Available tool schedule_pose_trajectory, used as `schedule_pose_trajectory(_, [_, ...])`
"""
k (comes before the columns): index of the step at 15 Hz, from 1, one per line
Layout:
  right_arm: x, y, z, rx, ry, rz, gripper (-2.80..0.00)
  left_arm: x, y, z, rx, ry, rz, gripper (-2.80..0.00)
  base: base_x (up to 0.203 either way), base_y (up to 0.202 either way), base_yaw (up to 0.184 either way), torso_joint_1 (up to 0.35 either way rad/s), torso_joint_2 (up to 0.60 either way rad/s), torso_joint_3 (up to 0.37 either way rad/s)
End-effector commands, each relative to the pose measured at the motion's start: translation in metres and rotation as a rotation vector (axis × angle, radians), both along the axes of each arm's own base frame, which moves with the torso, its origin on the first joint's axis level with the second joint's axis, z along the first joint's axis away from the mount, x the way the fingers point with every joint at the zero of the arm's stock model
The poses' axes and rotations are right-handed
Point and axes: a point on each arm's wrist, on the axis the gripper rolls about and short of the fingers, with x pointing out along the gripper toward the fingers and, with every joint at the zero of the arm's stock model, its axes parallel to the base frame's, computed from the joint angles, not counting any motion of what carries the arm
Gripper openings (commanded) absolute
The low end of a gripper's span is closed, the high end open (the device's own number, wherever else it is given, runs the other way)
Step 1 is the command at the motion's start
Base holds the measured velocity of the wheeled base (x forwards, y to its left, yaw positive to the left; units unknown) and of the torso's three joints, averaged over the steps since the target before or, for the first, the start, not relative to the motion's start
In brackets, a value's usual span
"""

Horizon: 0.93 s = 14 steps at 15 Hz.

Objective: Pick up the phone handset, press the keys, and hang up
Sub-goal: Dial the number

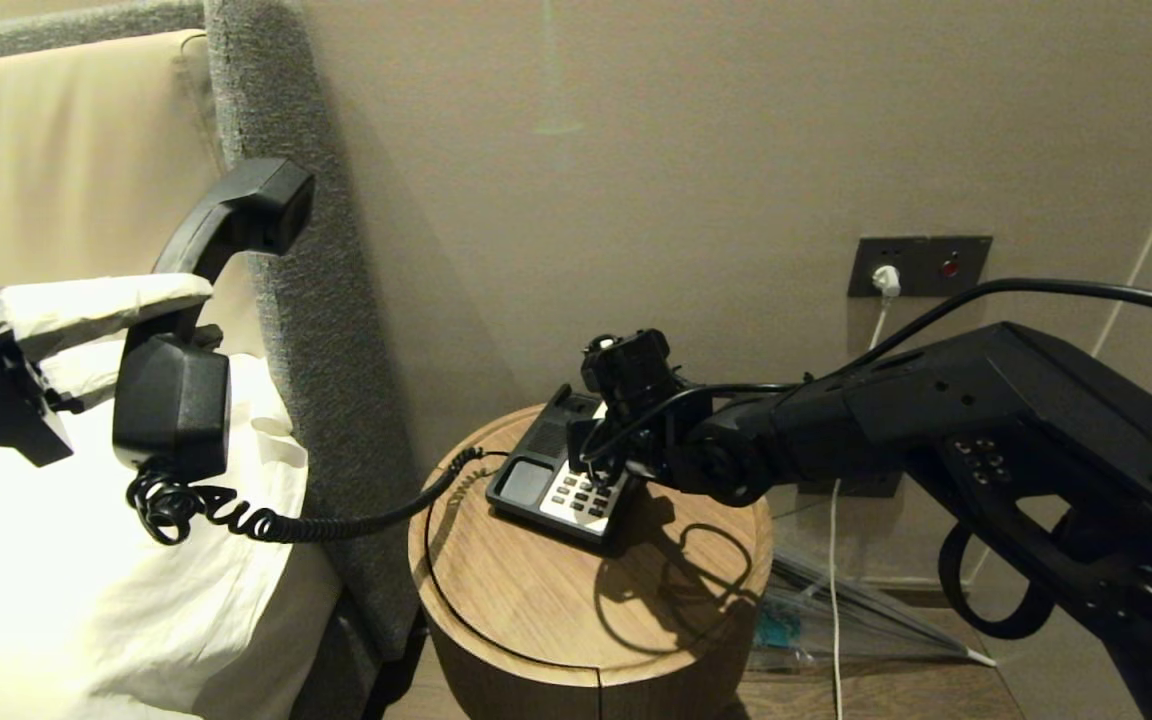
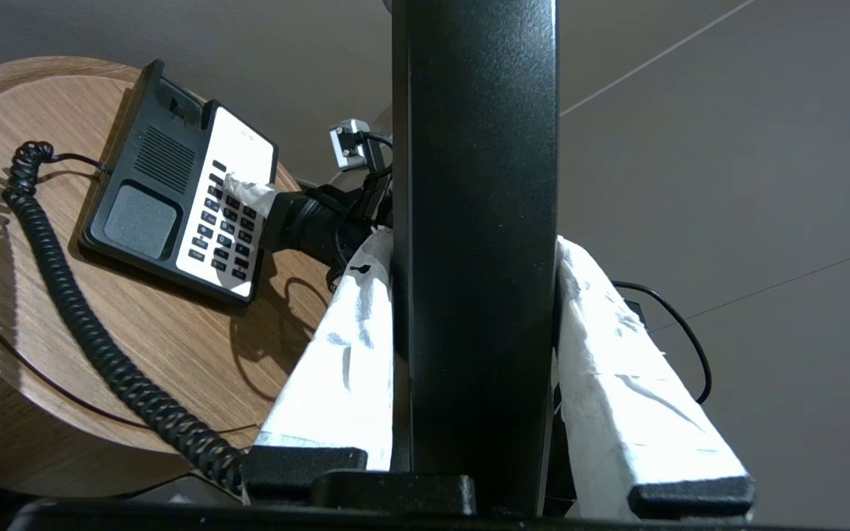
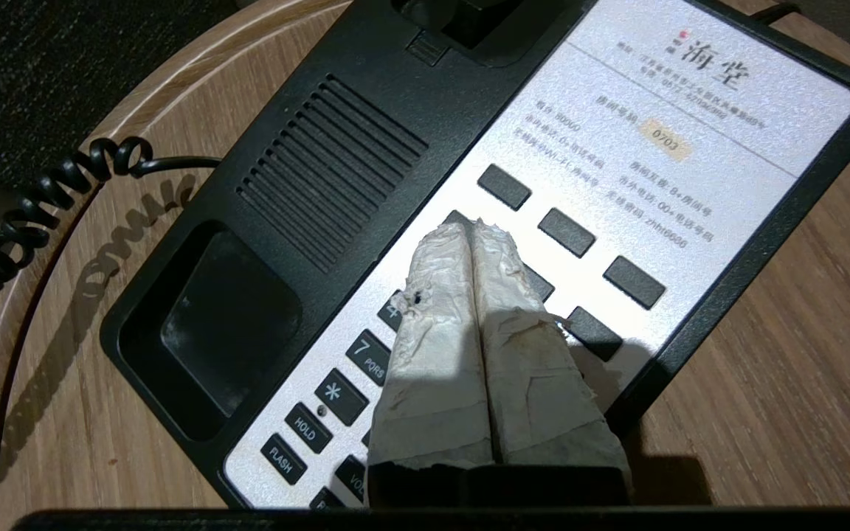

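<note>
Over the round wooden side table, the right gripper, white-wrapped fingers pressed together, is hovering at or perhaps touching the dark grey rectangular keys and risking hitting two, while the left gripper is clamping the black curved plastic phone handset, its coiled cord risking dragging the black phone base.

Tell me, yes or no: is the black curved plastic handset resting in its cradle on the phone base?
No. The black curved plastic handset is gripped in the left tool over the bed, and the black phone base cradle is empty.

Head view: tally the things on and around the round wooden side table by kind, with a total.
Black phone base with cream faceplate: 1
Black curved plastic handset: 1
Black coiled cord: 1
Round wooden side table: 1
Grey wall plate: 2
White plugged-in cable: 1
Clear umbrella: 1
Total: 8
</note>
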Motion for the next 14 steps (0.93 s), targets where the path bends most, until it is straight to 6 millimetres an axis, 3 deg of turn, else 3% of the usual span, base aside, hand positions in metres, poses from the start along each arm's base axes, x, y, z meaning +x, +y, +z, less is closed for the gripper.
schedule_pose_trajectory(1, [0.000, 0.000, 0.001, 0.003, -0.002, -0.001, -2.80, 0.000, 0.000, 0.001, -0.004, 0.000, -0.004, -2.80, 0.000, 0.000, 0.000, 0.000, 0.00, 0.000])
schedule_pose_trajectory(14, [0.005, 0.003, -0.011, -0.012, 0.005, -0.015, -2.80, -0.001, 0.000, 0.000, -0.004, 0.002, -0.004, -2.80, 0.000, 0.000, 0.000, 0.000, 0.00, 0.000])
